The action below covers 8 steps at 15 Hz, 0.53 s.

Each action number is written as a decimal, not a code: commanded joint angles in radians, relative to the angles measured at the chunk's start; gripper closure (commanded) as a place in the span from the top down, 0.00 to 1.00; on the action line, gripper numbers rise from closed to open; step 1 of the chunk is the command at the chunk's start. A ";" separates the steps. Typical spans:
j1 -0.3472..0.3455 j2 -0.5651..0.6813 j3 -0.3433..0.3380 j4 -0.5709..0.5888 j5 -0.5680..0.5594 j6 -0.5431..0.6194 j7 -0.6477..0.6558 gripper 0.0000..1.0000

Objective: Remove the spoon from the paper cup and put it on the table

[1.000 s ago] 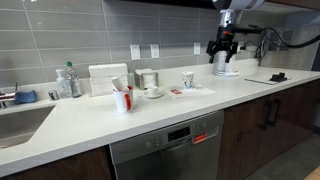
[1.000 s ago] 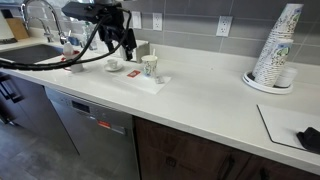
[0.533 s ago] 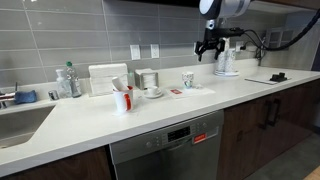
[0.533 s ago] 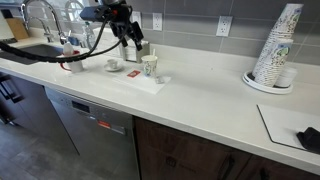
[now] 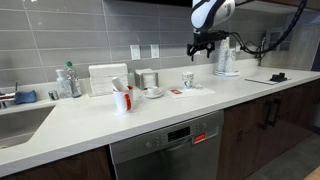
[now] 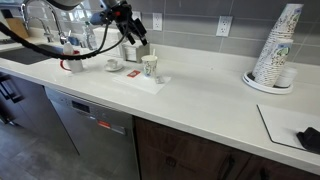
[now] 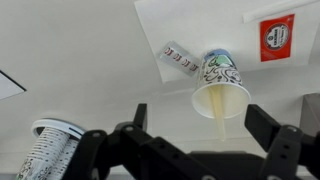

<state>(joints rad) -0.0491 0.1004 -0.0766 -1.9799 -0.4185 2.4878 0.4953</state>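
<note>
The gripper [image 7: 195, 112] is released: in the wrist view its two dark fingers [image 7: 135, 122] stand wide apart at the bottom of the frame, with nothing between them. It hangs in the air above the cup [image 7: 222, 82], well clear of the rim and touching nothing. In an exterior view the gripper [image 5: 203, 45] sits higher than the cup [image 5: 188, 80] and a little to one side of it; in both exterior views there is open space between the two.

The cup stands upright on a white mat [image 7: 190, 20] that lies on the table [image 5: 150, 115], near the tiled back wall. From the wrist its pale inside faces the camera, with the dark printed pattern showing around the outside. The spoon [image 7: 221, 124] seems to be the thin pale sliver sticking out past the rim toward the camera, and one exterior view shows it clearly. It is in the cup, not on the table.

On the mat beside the cup lie a small sachet [image 7: 180, 57] and a red label [image 7: 277, 32], both apart from the cup. A stack of patterned cups [image 6: 277, 48] stands well away along the table. On the cup's other side are a white mug [image 5: 152, 91] on a saucer and, farther on, a red-and-white cup [image 5: 123, 98] with utensils in it
</note>
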 commanded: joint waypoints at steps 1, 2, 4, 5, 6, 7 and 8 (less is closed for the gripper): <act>0.048 0.072 -0.004 0.087 -0.064 -0.060 0.096 1.00; 0.035 0.029 -0.012 0.033 -0.038 -0.011 0.054 1.00; 0.053 0.053 -0.012 0.061 -0.038 -0.028 0.067 1.00; 0.056 0.059 -0.012 0.068 -0.038 -0.031 0.068 1.00; 0.056 0.062 -0.013 0.072 -0.038 -0.032 0.068 1.00; 0.056 0.062 -0.014 0.072 -0.038 -0.032 0.068 1.00; 0.056 0.062 -0.014 0.072 -0.038 -0.032 0.068 1.00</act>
<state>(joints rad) -0.0044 0.1625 -0.0775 -1.9094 -0.4625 2.4564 0.5693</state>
